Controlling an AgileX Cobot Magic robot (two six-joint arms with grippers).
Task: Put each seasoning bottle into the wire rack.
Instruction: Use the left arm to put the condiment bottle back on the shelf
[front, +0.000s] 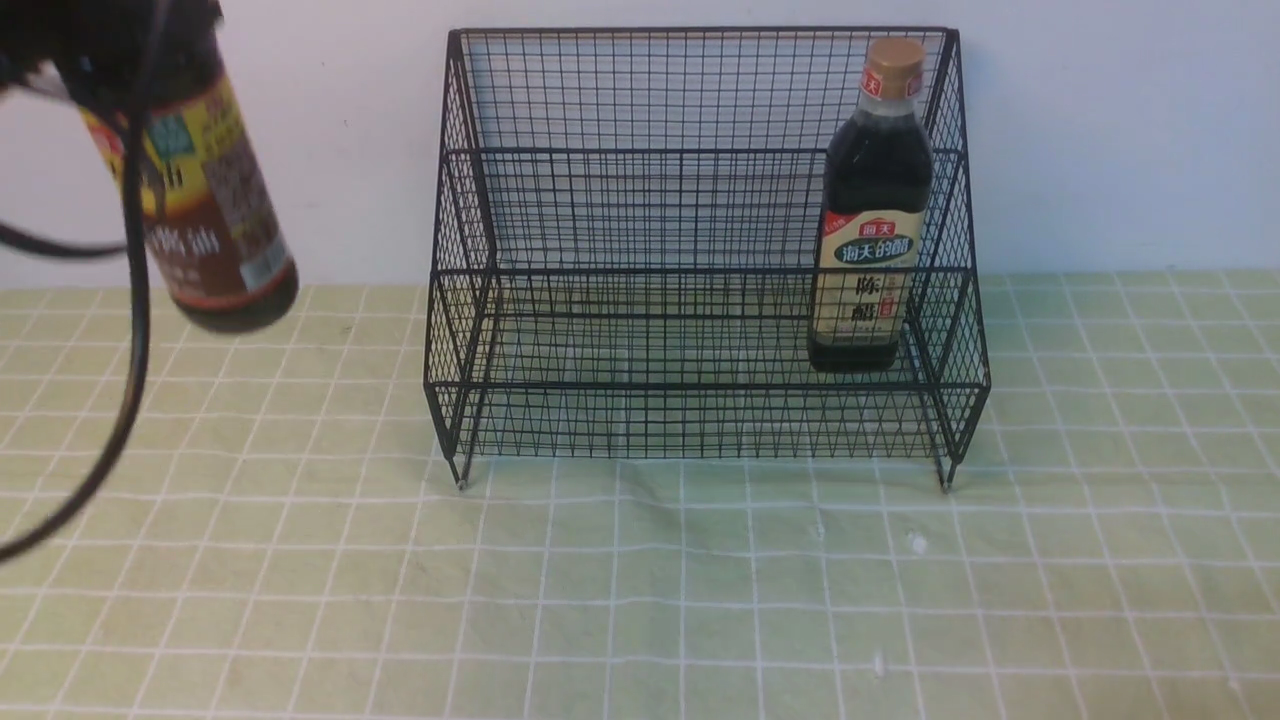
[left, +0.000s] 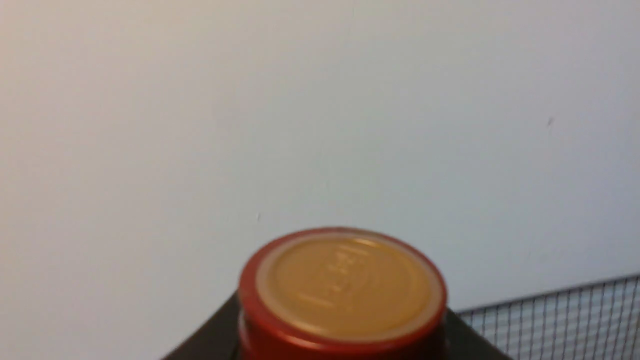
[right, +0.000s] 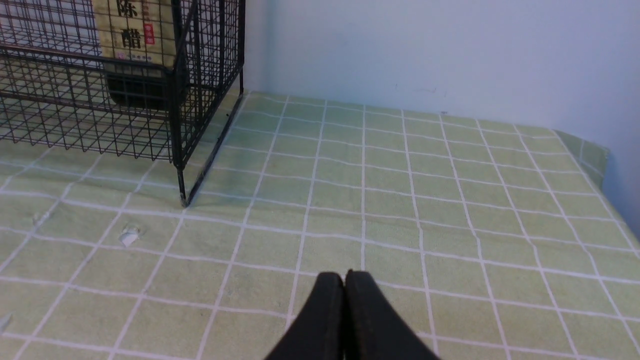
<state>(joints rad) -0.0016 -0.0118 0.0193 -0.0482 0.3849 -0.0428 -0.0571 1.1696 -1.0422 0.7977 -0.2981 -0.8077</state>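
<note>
setting: green checked cloth against a pale wall.
left claw: high at 10 o'clock in the front view, pinching the slim bottle near its hidden neck.
slim bottle: off the cloth, tilted, base toward 5 o'clock from the claw; red cap faces the wrist camera.
rack: at 12 o'clock, well apart from that claw.
big bottle: upright inside the rack, at its 3 o'clock end.
right claw: pressed together, empty, above the cloth.
</note>
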